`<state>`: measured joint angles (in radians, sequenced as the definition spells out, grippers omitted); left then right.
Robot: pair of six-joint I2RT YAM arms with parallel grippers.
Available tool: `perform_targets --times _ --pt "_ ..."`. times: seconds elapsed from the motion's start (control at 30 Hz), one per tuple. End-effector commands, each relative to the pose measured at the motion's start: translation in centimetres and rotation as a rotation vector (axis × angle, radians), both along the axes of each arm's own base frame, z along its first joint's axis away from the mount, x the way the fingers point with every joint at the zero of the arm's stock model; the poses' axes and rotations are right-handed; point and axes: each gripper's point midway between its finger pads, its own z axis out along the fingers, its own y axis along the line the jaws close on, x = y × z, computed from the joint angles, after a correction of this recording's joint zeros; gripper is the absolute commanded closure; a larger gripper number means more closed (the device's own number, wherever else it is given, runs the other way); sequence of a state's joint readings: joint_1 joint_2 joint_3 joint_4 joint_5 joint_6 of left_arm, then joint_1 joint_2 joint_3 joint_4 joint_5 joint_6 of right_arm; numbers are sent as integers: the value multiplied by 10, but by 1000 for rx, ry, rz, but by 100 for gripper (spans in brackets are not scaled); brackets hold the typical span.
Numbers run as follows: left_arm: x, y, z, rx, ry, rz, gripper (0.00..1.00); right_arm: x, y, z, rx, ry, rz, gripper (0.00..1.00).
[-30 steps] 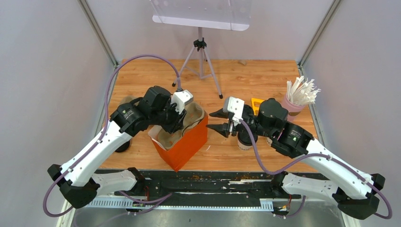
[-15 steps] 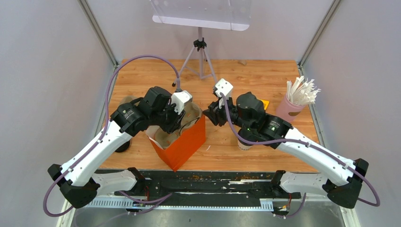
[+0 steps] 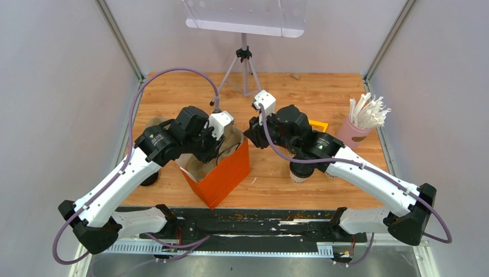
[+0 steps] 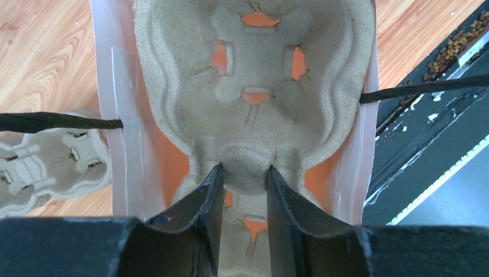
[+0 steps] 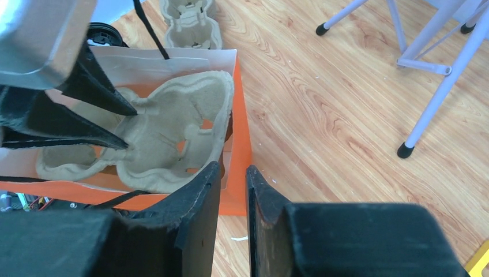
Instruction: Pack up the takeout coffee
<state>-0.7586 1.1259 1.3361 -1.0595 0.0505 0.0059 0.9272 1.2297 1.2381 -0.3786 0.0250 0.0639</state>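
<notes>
One takeout coffee cup [image 3: 297,175] shows plainly: white, black-lidded, upright on the worktop [image 3: 323,92] under your right forearm. It is outside the bag and not yet packed. The arm may hide others.

One orange paper bag [image 3: 228,173], just left of the cup, mouth open upward. Contents: one brown pulp tray [image 4: 254,69] lying across the mouth, its wells empty. Judged reason: the tray goes in first so the cups have seats.

Left pincer [image 4: 244,168]: clamped on the tray's middle ridge from above, apparently seating it.

Right pincer [image 5: 233,167]: at the bag's right wall by the rim, jaws a narrow gap apart. You cannot tell whether it pinches the paper. It is probably there to steady the bag.

One spare pulp tray [image 5: 190,26], beyond the bag, empty.

One pink cup [image 3: 354,134], far right, full of white straws.

One tripod [image 3: 245,75], farthest back.
</notes>
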Motion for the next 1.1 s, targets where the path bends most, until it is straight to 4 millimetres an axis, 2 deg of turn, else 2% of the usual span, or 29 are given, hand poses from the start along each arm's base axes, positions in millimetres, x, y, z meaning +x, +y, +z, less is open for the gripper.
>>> perform_targets --times 0.0,0.33,0.6,0.9,1.0,1.07 --pt "0 8 0 32 -18 10 90 8 5 10 14 11 -10 79" --pt "1 10 3 42 -25 15 90 4 17 -3 -5 58 54 82" --pt "1 11 2 48 -17 16 90 12 17 -13 -60 74 40 93" --pt "6 27 -9 148 -3 83 89 14 12 -15 -63 80 11 94" --pt "7 29 -11 170 5 91 86 14 11 -12 -56 75 2 93" --pt "6 26 -10 155 6 82 77 15 9 -8 -47 68 -5 90"
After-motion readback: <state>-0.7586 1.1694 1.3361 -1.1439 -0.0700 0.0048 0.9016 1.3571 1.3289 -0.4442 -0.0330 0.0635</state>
